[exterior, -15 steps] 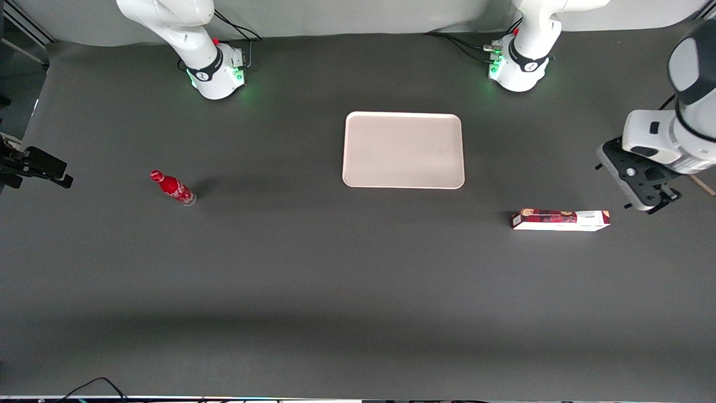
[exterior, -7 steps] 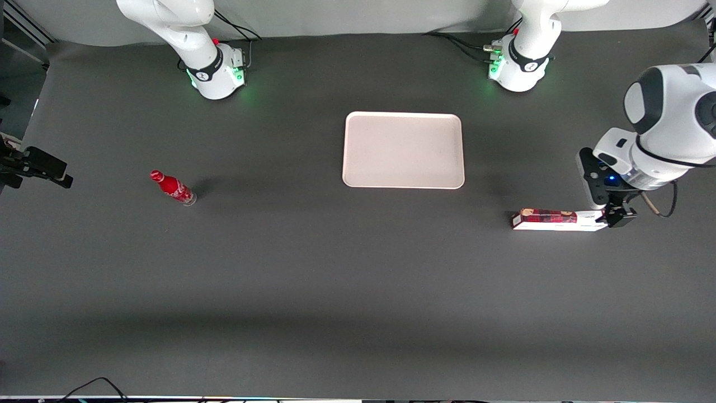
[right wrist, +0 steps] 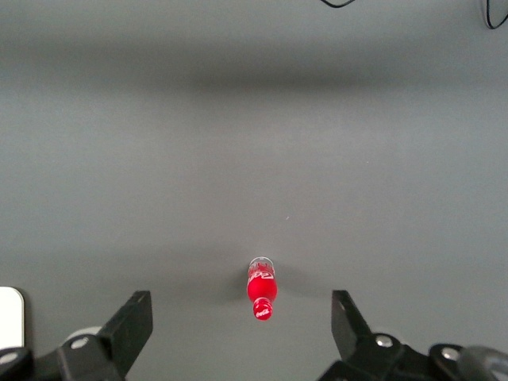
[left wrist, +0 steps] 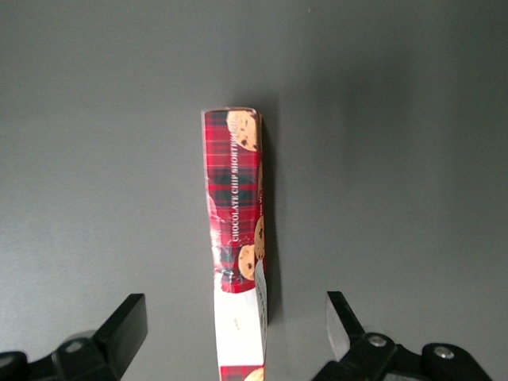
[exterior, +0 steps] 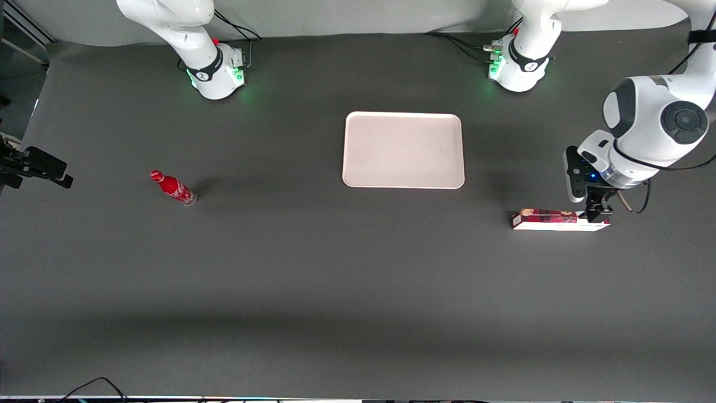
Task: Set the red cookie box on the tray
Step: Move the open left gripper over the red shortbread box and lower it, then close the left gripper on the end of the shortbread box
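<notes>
The tool (exterior: 596, 214) is held open above one end of the red cookie box (exterior: 559, 219), a finger (left wrist: 121, 329) at each side. The tray (exterior: 403, 150) is seen well apart from the tool, toward the counter's (exterior: 335, 280) middle.

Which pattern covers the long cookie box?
Dark red plaid on the long cardboard cookie box, clearest in the left wrist view.

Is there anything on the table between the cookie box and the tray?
No. In the front view, only bare dark table separates the cookie box from the tray. The open gripper hangs over the box's other end.
</notes>
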{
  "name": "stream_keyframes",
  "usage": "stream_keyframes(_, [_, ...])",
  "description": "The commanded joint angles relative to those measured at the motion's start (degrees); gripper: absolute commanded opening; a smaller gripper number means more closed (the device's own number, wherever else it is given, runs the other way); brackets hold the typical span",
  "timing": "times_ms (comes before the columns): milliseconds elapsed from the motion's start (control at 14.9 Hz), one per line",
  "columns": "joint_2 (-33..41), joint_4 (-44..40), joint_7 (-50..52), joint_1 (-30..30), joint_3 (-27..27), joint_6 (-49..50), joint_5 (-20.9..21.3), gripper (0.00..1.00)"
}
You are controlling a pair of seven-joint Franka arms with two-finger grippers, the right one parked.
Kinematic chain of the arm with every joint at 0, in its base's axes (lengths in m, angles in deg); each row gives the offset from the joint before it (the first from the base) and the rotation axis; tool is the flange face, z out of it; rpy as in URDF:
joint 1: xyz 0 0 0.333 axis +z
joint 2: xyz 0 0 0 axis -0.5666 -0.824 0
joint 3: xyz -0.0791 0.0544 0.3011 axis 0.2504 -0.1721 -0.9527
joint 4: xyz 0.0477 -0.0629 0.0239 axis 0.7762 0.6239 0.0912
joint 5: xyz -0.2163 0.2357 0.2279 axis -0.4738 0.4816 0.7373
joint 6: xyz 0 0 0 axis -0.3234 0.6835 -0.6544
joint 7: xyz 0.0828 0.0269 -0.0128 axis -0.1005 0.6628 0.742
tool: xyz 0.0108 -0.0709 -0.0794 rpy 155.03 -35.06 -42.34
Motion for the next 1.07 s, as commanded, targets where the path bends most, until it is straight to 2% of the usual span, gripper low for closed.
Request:
stream_keyframes(0, [-2.4, 4.3, -2.6, 2.0, 0.3, -6.9, 0.2, 1.0])
stream_keyframes(536, [-8.9, 3.3, -1.9, 2.2, 0.5, -14.7, -0.5, 1.0])
stream_keyframes(1006, [-12.8, 2.2, -1.8, 2.3, 0.5, -16.2, -0.6, 1.0])
